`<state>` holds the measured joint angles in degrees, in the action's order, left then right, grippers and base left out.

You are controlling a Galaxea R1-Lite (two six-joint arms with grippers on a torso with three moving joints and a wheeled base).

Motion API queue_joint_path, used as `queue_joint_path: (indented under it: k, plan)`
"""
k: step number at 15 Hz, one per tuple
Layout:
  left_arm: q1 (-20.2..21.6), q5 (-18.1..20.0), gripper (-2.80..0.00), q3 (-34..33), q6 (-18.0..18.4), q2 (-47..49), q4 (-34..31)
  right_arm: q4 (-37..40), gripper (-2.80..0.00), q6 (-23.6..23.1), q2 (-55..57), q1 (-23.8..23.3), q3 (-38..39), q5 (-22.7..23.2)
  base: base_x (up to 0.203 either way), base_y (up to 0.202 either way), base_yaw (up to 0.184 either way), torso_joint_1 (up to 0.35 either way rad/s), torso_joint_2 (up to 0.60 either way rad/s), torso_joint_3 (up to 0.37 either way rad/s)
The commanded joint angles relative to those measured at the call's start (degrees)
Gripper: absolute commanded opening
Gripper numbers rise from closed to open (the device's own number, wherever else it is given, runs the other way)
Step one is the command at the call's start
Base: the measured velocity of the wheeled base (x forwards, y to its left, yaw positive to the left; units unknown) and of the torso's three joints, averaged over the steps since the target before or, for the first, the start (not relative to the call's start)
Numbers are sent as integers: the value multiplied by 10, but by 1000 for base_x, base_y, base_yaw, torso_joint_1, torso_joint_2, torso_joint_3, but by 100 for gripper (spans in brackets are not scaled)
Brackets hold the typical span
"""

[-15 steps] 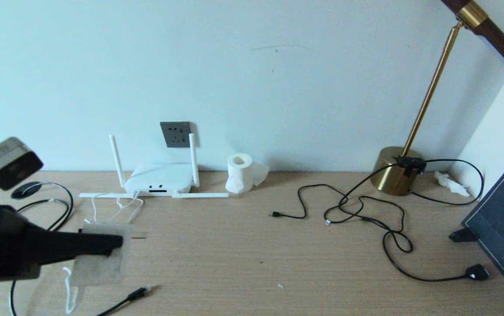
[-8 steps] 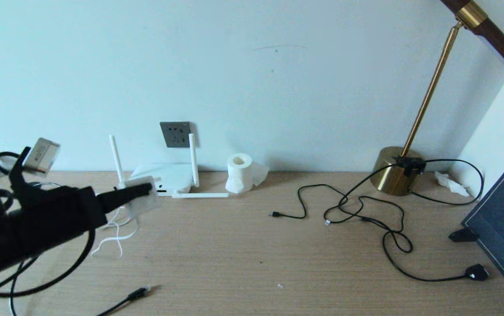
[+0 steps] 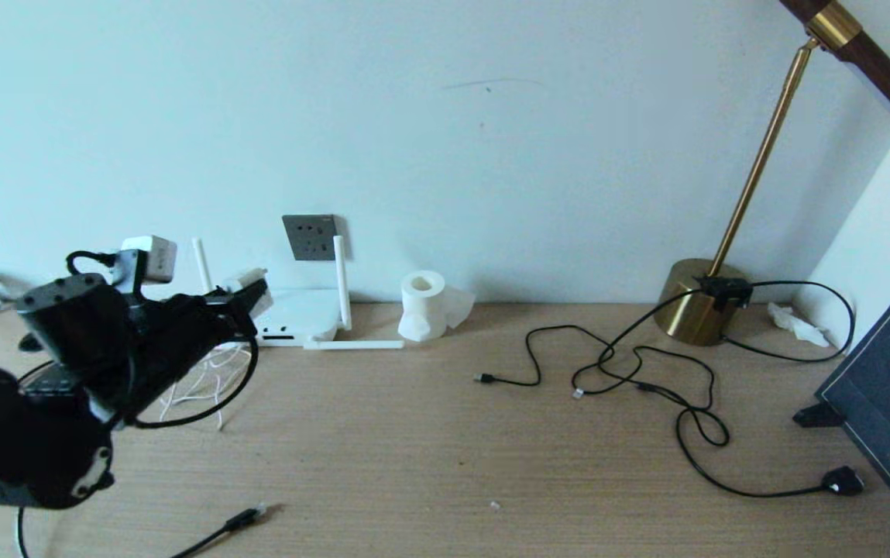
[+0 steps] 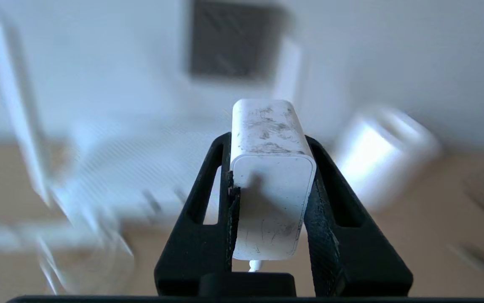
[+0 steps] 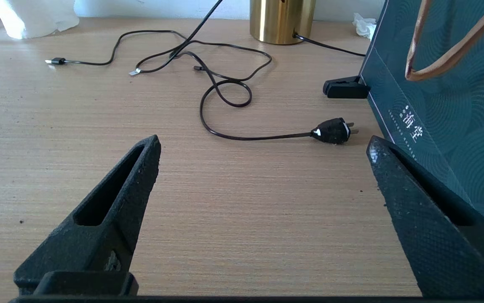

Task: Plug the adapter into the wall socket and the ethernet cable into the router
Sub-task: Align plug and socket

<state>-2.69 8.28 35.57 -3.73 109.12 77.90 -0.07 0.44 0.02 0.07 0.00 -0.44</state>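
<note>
My left gripper (image 3: 253,296) is shut on the white adapter (image 3: 244,278), holding it in the air just in front of the router (image 3: 299,313). The adapter (image 4: 270,181) sits squarely between both black fingers (image 4: 208,198), and its thin white cord (image 3: 195,384) trails down to the table. The dark grey wall socket (image 3: 310,236) is on the wall above the router, ahead of the adapter and blurred in the left wrist view (image 4: 233,40). The ethernet cable (image 3: 246,517) lies at the table's front left. My right gripper (image 5: 263,143) hangs open over bare table.
A tissue roll (image 3: 423,304) stands right of the router. Thin black cables (image 3: 630,364) sprawl at centre right, ending in a chunky black plug (image 5: 332,130). A brass lamp base (image 3: 696,310) and a dark bag (image 5: 444,84) stand at the right.
My left arm has swung down and toward the wall, carrying the adapter from the table's front left to just before the router. The white cord trailed after it.
</note>
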Motion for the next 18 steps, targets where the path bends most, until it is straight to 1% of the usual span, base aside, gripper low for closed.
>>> queue_joint_path:
  k: [1, 3, 5, 7, 10, 13, 18]
  plan:
    - [0, -17, -280, 42, 11, 102, 66, 0, 0, 0, 0, 0, 0, 0, 0, 0, 0, 0, 0, 0]
    - [0, -30, -280, 108, 24, 150, 91, 0, 0, 0, 0, 0, 1, 0, 0, 0, 0, 0, 0, 0]
    - [-6, -31, -280, 159, 36, 177, 97, 0, 0, 0, 1, 0, 0, 0, 0, 0, 0, 0, 0, 0]
    - [-16, -31, -280, 191, 40, 202, 98, 0, 0, 0, 0, 0, 0, 0, 0, 0, 0, 0, 0, 0]
    - [-18, -31, -280, 253, 41, 238, 98, 0, 0, 0, 0, 0, 0, 0, 0, 0, 0, 0, 0, 0]
    - [-27, -34, -280, 270, 42, 248, 98, 0, 0, 0, 1, 0, 1, 0, 0, 0, 0, 0, 0, 0]
    - [-25, -33, -280, 282, 44, 246, 98, 0, 0, 0, 1, 0, 0, 0, 0, 0, 0, 0, 0, 0]
